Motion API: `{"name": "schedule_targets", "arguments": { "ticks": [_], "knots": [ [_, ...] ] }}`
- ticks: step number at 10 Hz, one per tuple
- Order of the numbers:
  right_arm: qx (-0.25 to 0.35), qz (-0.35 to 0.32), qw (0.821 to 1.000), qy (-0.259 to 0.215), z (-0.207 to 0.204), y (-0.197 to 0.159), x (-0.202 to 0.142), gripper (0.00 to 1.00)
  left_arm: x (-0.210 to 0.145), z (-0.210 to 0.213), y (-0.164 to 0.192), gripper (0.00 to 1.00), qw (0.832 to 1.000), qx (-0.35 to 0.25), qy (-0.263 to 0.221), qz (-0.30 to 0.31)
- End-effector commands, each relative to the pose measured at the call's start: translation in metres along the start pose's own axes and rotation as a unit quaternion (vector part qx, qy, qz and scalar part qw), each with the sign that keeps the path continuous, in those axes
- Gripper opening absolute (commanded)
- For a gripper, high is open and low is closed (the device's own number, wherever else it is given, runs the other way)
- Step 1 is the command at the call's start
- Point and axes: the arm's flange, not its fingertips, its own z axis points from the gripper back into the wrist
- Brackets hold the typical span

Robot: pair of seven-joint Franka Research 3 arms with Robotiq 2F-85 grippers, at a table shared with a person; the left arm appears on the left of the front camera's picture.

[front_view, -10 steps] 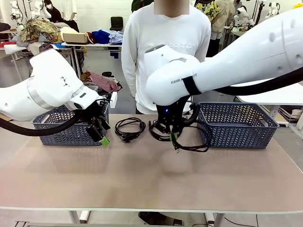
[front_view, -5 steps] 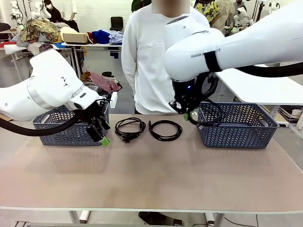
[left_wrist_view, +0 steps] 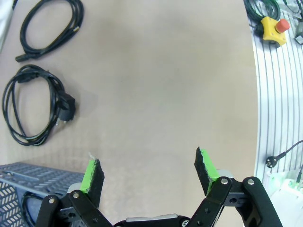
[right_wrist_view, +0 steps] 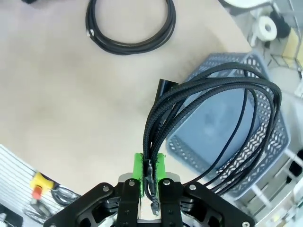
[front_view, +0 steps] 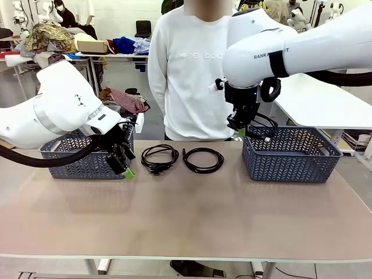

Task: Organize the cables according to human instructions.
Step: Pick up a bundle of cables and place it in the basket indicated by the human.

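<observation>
Over right basket [front_view: 290,164], right tool [right_wrist_view: 149,163] clamped on cable [right_wrist_view: 154,130], seemingly dangling, left tool [left_wrist_view: 147,158] apart

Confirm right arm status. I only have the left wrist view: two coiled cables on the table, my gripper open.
Observer: Right gripper is shut on a third coiled black cable, with the strands pinched between its pads.
Operator: Where is it?
Observer: Raised over the left end of the right-hand grey-blue basket, with the loop hanging toward it.
Operator: Person in the way?
Observer: No. The person stands behind the far edge of the table, arms at the sides, no hand over it.
</observation>
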Motion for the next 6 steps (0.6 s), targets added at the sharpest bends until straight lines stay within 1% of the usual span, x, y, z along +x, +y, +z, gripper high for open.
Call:
{"name": "schedule_targets", "arguments": {
  "ticks": [1,3,4,5,6],
  "knots": [
    [0.021,0.047,0.999,-0.007,-0.001,-0.019,-0.008,0.00,-0.001,0.001,0.000,1.00,1.000,0.000,0.000,0.000],
    [0.022,0.045,0.999,-0.010,-0.003,-0.031,-0.009,0.00,-0.001,0.001,0.000,1.00,1.000,0.000,0.000,0.000],
    [0.031,0.016,0.999,-0.009,-0.003,-0.031,-0.008,0.00,-0.001,0.001,0.000,1.00,1.000,0.000,0.000,0.000],
    [0.010,0.042,0.999,0.001,-0.006,-0.026,-0.008,0.00,-0.001,0.001,0.000,1.00,1.000,0.000,0.000,0.000],
    [0.010,0.042,0.999,0.001,-0.006,-0.026,-0.008,0.00,-0.001,0.001,0.000,1.00,1.000,0.000,0.000,0.000]
  ]
}}
